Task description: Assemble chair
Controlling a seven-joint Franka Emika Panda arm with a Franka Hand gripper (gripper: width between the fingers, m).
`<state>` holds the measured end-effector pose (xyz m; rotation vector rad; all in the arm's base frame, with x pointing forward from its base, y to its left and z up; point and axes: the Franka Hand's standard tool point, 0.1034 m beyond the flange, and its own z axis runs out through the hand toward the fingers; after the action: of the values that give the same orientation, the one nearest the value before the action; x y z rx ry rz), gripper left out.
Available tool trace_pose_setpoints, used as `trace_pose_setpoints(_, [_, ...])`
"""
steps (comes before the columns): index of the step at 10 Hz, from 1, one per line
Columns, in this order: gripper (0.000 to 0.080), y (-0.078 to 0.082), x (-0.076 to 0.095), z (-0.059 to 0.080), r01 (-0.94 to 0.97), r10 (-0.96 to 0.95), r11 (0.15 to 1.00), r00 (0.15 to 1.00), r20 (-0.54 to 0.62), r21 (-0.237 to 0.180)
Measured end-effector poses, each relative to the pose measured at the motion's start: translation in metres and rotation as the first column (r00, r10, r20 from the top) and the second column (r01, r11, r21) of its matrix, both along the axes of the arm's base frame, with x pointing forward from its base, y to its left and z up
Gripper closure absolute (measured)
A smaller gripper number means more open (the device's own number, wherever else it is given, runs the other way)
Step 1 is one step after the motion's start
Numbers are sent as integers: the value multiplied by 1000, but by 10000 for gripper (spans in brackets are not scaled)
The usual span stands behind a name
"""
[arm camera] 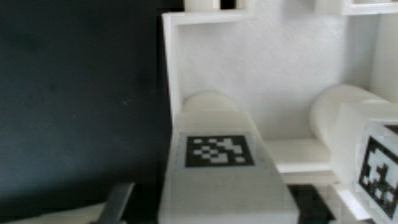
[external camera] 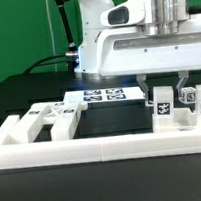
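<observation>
The chair is in loose matte white pieces with black-and-white tags. In the wrist view a round-ended leg (arm camera: 217, 120) with a tag on it lies between my dark fingers (arm camera: 125, 200), which press on its two sides. My gripper (arm camera: 214, 203) is shut on this leg. A second rounded leg (arm camera: 342, 118) lies right beside it, and a flat notched slab (arm camera: 231, 45) lies beyond both. In the exterior view my gripper (external camera: 165, 90) reaches down onto the tagged legs (external camera: 162, 108) at the exterior view's right.
A long low white barrier wall (external camera: 93, 147) runs along the front and turns back at both ends. More chair pieces (external camera: 50, 116) lie at the exterior view's left. The marker board (external camera: 103, 93) lies behind the middle. The table is black.
</observation>
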<state>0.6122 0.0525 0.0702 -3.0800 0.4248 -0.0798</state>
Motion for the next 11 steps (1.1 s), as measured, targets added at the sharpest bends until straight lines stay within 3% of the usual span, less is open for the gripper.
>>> trace_pose_setpoints(5, [505,-9,-4,0,240,-240,971,971,-15,-5])
trace_pose_setpoints(7, [256,-8,-4,0,235,-235,972,972,-15,-5])
trace_pose_setpoints(8, [256,-6,-3,5,230,-230,973,973,-10,-1])
trace_pose_setpoints(9, [172,-5,-3,12,212,-212,977,977,-1,3])
trace_pose_setpoints(11, [156,-6,-14,16,174,-174,985,985,-6,4])
